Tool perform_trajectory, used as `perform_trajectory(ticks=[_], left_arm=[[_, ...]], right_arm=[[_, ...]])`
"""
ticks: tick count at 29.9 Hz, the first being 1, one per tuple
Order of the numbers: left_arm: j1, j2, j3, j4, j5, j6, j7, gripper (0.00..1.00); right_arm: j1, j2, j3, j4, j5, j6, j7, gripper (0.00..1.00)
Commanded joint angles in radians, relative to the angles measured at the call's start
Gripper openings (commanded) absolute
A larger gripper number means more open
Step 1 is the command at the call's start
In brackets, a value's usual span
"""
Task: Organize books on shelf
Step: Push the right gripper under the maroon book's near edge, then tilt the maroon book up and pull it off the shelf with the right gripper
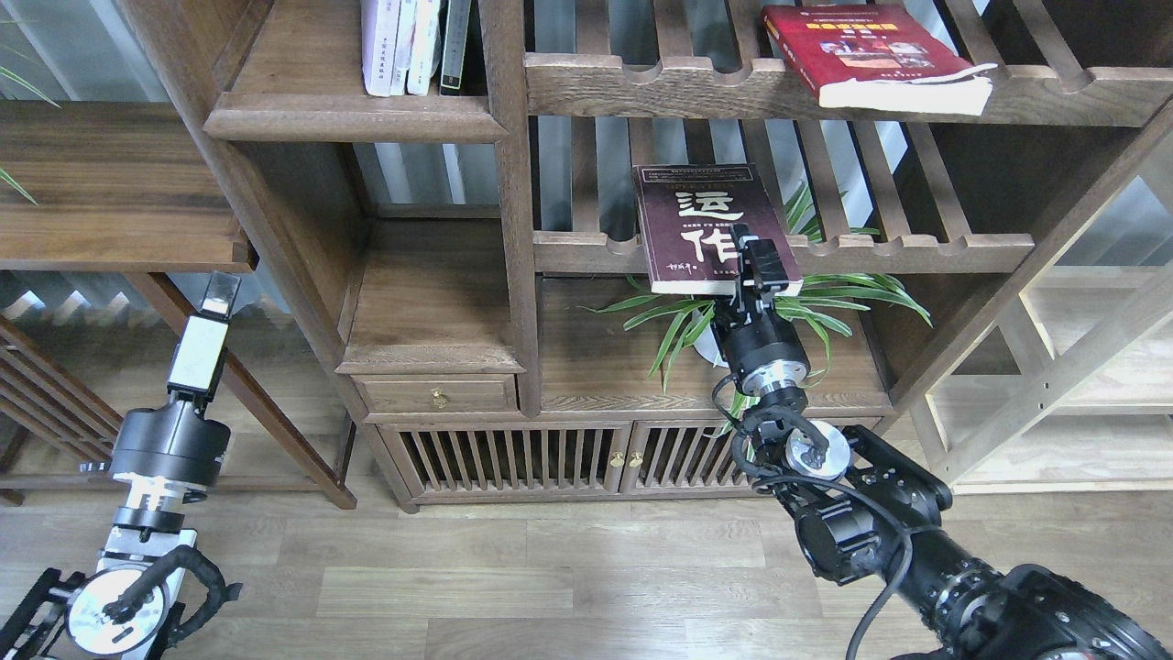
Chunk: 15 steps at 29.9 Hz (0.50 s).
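A dark wooden bookcase (431, 302) fills the room. The right claw (762, 268) pinches the maroon book's (701, 229) near-right corner on a slatted rack (871, 246); the paperback looks thick, fairly stiff. Left claw's (215, 302) empty; whether it's open or closed is unclear.

Readable text — dark maroon book (701, 229): big white Chinese characters "运作" on the cover. Smaller lines above, between and below them are too small to read. Red book (871, 50): yellow title print and cover photos, text illegible. Spines of the upright books (412, 46) — illegible too.
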<state>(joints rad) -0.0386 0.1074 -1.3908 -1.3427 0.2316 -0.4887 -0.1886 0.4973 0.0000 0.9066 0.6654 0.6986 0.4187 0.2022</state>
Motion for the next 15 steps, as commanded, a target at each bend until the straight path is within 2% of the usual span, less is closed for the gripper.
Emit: perform_trajectory(ticks=[1,8,15], left_arm=[[-0.001,0.000,0.000,0.007,0.000,0.000,-0.002,1.00],[0.000,0.000,-0.002,0.007,0.000,0.000,-0.008,1.00],[0.002,0.000,-0.002,0.007,0.000,0.000,-0.012,1.00]], right_arm=[[0.004,0.000,-0.015,-0.003,-0.008,-0.009,0.014,0.67],[0.004,0.000,-0.029,-0.004,-0.011,-0.008,0.017,0.39],[0.017,0.000,-0.022,-0.010,-0.014,0.018,0.022,0.30]])
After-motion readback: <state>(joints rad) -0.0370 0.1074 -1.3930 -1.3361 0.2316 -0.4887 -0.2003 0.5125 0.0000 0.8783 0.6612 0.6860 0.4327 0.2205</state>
